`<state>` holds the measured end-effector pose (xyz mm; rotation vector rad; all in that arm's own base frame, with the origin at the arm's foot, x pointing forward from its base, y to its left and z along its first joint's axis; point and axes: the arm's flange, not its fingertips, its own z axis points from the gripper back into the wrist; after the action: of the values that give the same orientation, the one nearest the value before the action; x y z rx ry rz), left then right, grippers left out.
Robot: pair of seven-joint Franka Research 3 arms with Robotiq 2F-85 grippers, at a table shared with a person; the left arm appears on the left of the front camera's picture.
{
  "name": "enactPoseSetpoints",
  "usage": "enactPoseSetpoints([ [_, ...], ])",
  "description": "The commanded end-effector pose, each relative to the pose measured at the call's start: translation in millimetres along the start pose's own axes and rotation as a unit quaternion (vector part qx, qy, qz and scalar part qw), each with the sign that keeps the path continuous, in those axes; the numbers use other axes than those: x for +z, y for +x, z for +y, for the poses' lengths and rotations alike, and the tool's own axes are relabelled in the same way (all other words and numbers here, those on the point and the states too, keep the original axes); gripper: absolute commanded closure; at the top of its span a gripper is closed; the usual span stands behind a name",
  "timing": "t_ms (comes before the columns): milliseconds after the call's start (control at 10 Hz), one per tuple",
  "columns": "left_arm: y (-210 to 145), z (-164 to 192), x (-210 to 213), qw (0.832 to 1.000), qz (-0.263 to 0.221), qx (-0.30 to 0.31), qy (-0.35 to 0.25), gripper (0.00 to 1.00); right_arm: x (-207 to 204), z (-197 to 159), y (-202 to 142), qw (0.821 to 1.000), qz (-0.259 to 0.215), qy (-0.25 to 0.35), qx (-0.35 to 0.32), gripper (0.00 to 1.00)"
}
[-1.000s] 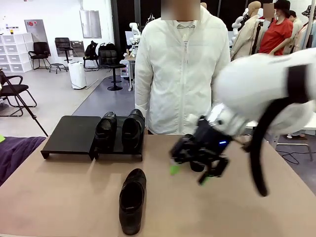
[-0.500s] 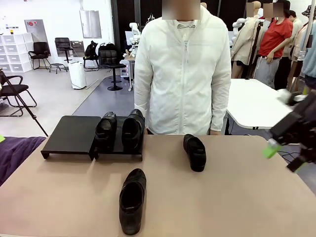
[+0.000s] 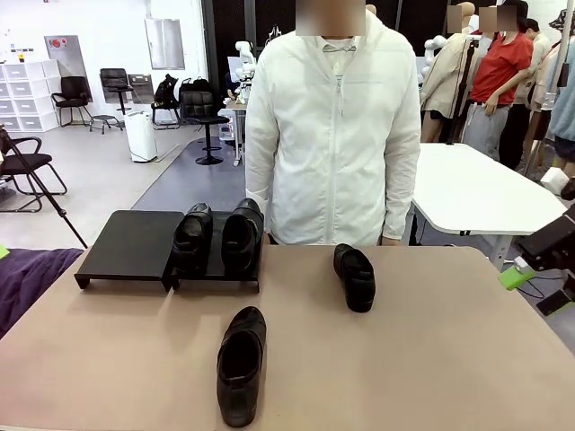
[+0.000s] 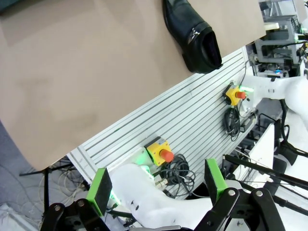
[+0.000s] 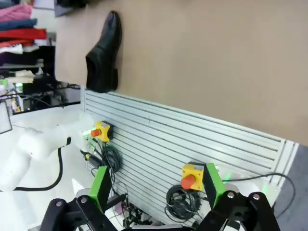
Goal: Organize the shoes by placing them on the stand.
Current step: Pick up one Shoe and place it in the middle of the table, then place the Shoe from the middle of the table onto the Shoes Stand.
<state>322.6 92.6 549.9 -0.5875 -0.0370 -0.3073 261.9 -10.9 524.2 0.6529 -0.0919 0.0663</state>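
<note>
You had two shoes (image 3: 193, 238) (black, a little glossy) side by side on the right section of the stand (image 3: 130, 241). A third shoe (image 3: 241, 364) lay on the table (image 3: 431, 359) in front of the stand, and a fourth shoe (image 3: 355, 277) to its right. Your left gripper (image 4: 156, 185) and right gripper (image 5: 156, 185) were both wide apart, holding nothing.

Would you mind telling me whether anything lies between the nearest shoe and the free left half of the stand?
Nothing visible does. The nearest shoe lies on the table in front of the stand; the two shoes already placed sit on its right half, off that path.
</note>
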Motion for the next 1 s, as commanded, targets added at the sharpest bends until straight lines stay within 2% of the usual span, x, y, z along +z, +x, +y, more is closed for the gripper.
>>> enactPoseSetpoints([
  [0, -1.1, -1.3, 1.2, 1.0, -0.002, -0.009, -0.007, 0.0, 9.0, 9.6, 0.0, 1.0, 0.006, 0.001, -0.005, 0.0],
  [900, -1.1, -1.3, 1.2, 1.0, -0.002, -0.009, -0.007, 0.0, 9.0, 9.6, 0.0, 1.0, 0.006, 0.001, -0.005, 0.0],
])
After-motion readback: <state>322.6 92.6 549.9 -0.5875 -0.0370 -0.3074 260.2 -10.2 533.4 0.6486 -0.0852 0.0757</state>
